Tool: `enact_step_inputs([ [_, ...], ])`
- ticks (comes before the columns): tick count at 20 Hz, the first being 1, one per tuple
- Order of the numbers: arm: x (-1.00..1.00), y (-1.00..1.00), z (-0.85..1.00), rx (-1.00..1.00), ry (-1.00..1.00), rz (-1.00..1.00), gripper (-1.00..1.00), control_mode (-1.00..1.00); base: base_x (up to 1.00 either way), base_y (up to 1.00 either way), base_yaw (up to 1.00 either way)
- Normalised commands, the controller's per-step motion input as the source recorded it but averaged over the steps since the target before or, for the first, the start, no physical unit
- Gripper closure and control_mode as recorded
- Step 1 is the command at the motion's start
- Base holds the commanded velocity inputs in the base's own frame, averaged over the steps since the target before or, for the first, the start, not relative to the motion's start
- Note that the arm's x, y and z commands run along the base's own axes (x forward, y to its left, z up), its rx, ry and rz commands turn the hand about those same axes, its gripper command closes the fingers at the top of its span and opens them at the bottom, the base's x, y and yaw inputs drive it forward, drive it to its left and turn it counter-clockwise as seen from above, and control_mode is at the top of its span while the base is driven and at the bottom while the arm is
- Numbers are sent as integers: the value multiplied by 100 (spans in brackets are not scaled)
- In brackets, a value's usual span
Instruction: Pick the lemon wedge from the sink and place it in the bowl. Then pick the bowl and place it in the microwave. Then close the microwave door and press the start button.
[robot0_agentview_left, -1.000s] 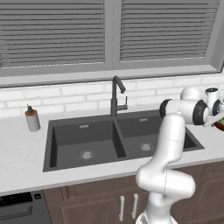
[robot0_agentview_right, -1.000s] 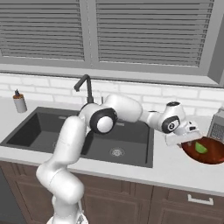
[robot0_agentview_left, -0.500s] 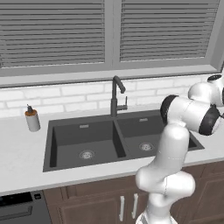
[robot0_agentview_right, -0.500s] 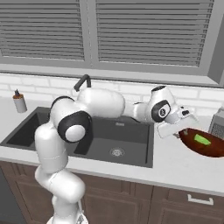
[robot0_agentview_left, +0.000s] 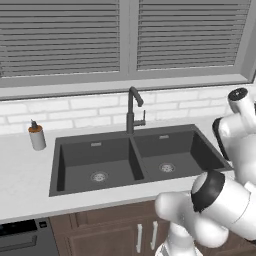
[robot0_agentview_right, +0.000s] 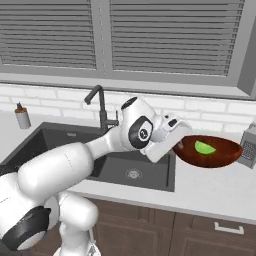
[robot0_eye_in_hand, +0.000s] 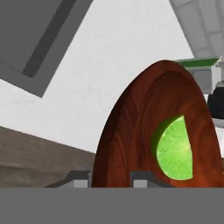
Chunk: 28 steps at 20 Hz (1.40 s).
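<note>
The gripper (robot0_agentview_right: 176, 141) has its fingers (robot0_eye_in_hand: 78, 180) pinching the near-left rim of the bowl (robot0_agentview_right: 207, 151), one tip on each side of the wall. In the right base view the bowl hangs clear of the tabletop (robot0_agentview_right: 210, 192), to the right of the sink (robot0_agentview_right: 125, 167), and sits close to level. That attitude matters: the lemon wedge (robot0_agentview_right: 204, 147) lies loose inside, resting on the bowl's floor toward its far side, and a rim grip gives little hold against tipping. Keeping the bowl flat is probably why the hand reaches in from the side rather than from above.

The lemon step looks done, and the carry to the microwave is the step in hand; where the microwave stands I cannot tell.

Around the bowl: a grey boxy thing (robot0_agentview_right: 248, 147) stands just to its right at the picture's edge, near enough to be brushed if the bowl swings that way. The black faucet (robot0_agentview_right: 100, 107) rises behind the sink, to the left of the hand and out of its way. A soap bottle (robot0_agentview_left: 36, 136) stands at the far left of the tabletop, well apart. A blinded window (robot0_agentview_left: 125, 37) runs along the wall above.
</note>
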Motion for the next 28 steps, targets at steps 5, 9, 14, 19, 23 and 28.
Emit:
enact_step_inputs([
  [5,-40,100,100,5,19,29,100,-100,0,0,0],
  [9,-34,100,100,8,20,28,100,-100,0,0,0],
  [14,-20,100,93,17,17,36,100,-100,0,0,0],
  [19,-29,98,85,21,9,29,100,-100,0,0,0],
  [23,-43,61,32,29,-2,10,100,-100,0,0,0],
  [28,-16,55,-4,28,-19,0,100,-100,0,0,0],
])
